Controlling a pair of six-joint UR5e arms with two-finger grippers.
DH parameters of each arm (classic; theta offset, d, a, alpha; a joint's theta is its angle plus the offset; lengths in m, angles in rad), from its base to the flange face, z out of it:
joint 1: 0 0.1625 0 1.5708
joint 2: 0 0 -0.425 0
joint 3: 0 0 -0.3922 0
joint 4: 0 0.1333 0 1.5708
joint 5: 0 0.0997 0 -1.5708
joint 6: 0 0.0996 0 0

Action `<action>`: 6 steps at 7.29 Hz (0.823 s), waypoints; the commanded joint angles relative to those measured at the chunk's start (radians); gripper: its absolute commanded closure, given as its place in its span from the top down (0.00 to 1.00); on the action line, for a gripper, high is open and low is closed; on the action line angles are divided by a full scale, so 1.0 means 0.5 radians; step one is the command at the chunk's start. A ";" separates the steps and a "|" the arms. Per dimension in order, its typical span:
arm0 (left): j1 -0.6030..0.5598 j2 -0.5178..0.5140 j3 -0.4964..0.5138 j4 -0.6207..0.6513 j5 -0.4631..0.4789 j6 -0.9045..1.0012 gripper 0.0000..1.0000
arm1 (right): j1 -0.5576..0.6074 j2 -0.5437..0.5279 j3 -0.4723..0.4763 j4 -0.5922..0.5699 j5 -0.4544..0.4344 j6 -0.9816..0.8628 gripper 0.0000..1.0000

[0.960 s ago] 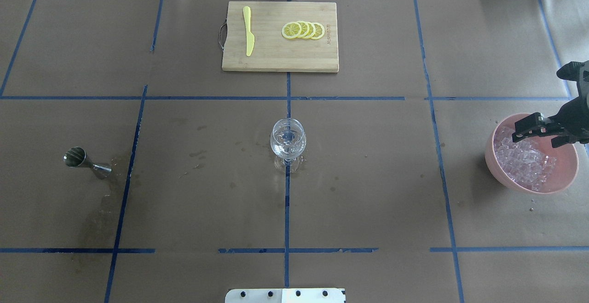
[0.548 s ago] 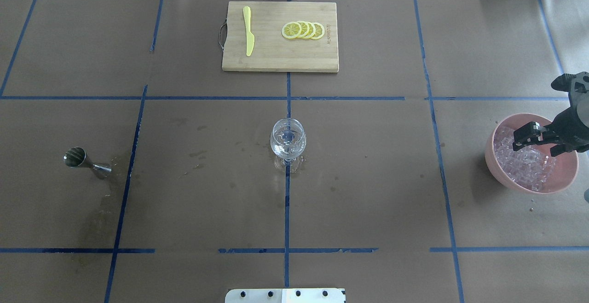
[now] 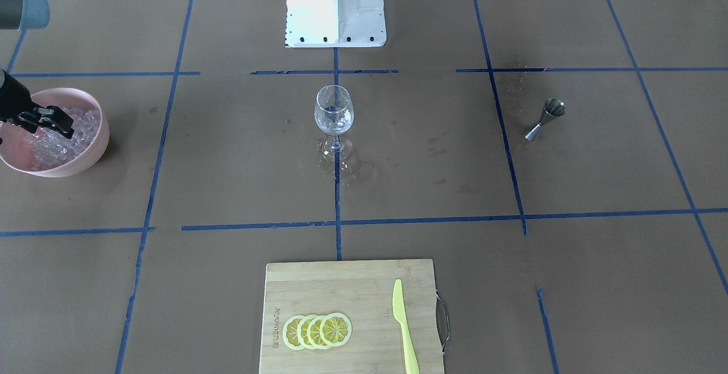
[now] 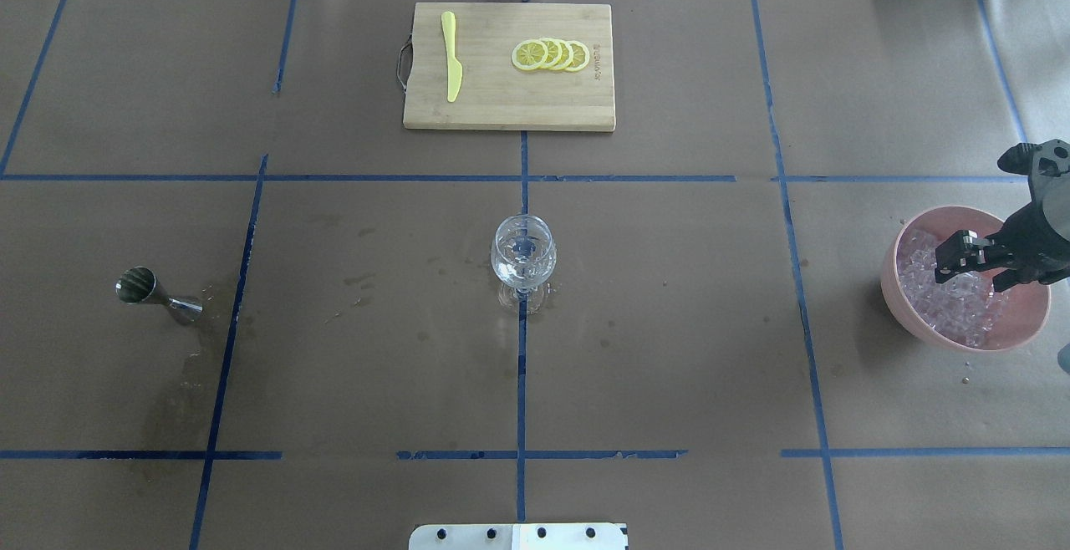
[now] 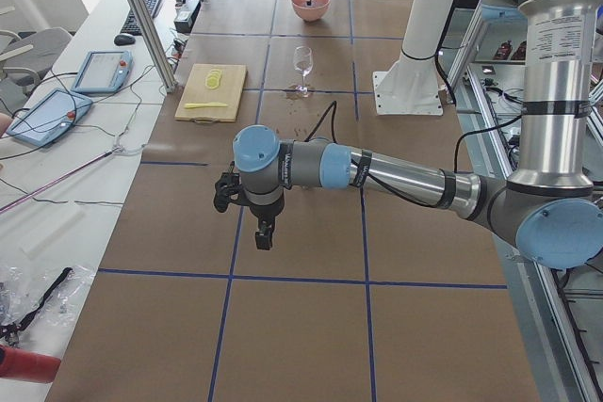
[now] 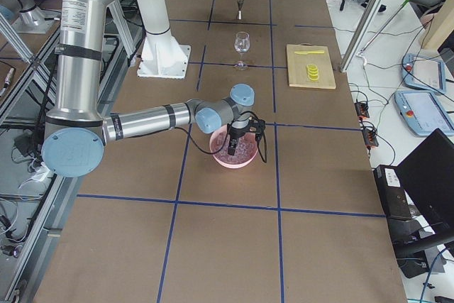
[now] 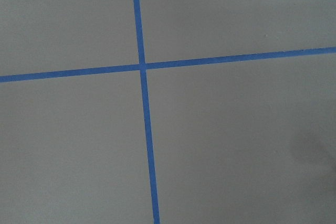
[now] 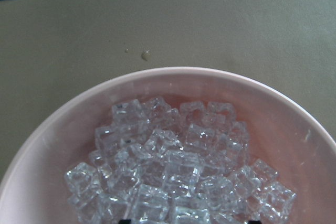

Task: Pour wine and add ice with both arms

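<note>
Ice lies heaped in a pink bowl at the right of the surface. The right end effector hangs just over it, jaws wide and empty. Picking ice seems the step in hand: next, dip, close on one cube, then carry it to the wine glass at centre. I cannot tell the left end effector's opening.

Right gripper mine: moved off far rim of pink bowl, toward bowl's middle, nearer robot. Sunk lower, now close over ice cubes.
</note>
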 commanded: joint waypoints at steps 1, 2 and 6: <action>-0.001 0.004 -0.008 0.000 -0.003 0.000 1.00 | -0.002 -0.003 -0.003 0.000 -0.001 0.015 0.00; -0.001 0.004 -0.011 0.000 -0.003 0.000 1.00 | -0.002 -0.006 -0.003 0.000 -0.001 0.012 0.00; -0.001 0.004 -0.087 0.000 -0.003 0.003 1.00 | 0.114 0.021 0.370 -0.034 0.048 0.015 0.00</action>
